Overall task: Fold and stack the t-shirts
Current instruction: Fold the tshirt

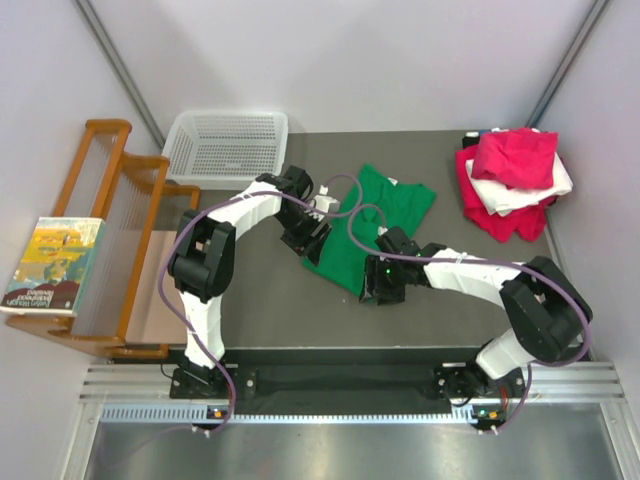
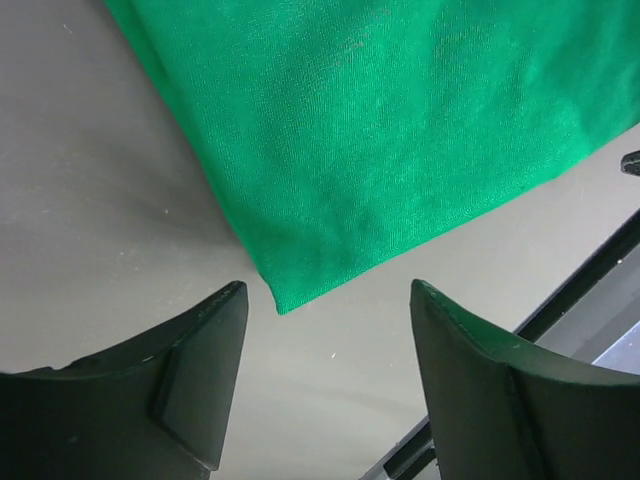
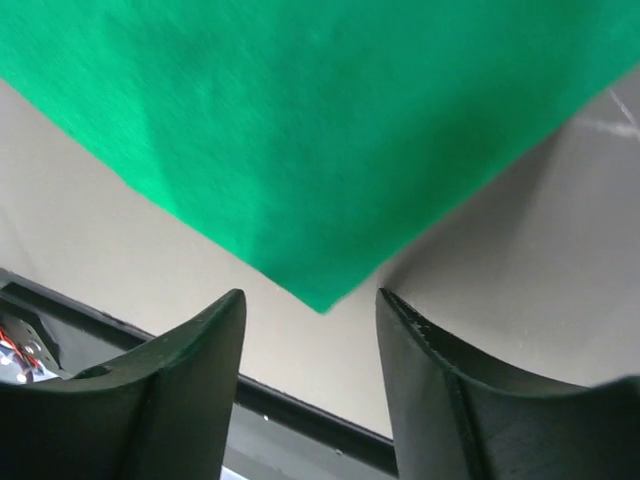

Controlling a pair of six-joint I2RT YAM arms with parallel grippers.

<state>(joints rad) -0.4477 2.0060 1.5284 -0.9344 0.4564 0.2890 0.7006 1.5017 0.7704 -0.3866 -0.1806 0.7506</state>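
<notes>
Green t-shirt [image 2: 400,130] corners facing left claw [image 2: 328,292], right claw [image 3: 310,297]

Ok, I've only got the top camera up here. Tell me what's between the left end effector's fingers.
Observer: Nothing is gripped. The left end effector stands open, and a corner of the green shirt points toward the gap, flat on the table.
Operator: Now check the right one.
Observer: The right end effector is open too, another corner of the shirt pointing toward its gap, not pinched.
Operator: Report any folds near that corner.
Observer: A faint crease runs up from near it; the fabric otherwise looks smooth.
</notes>
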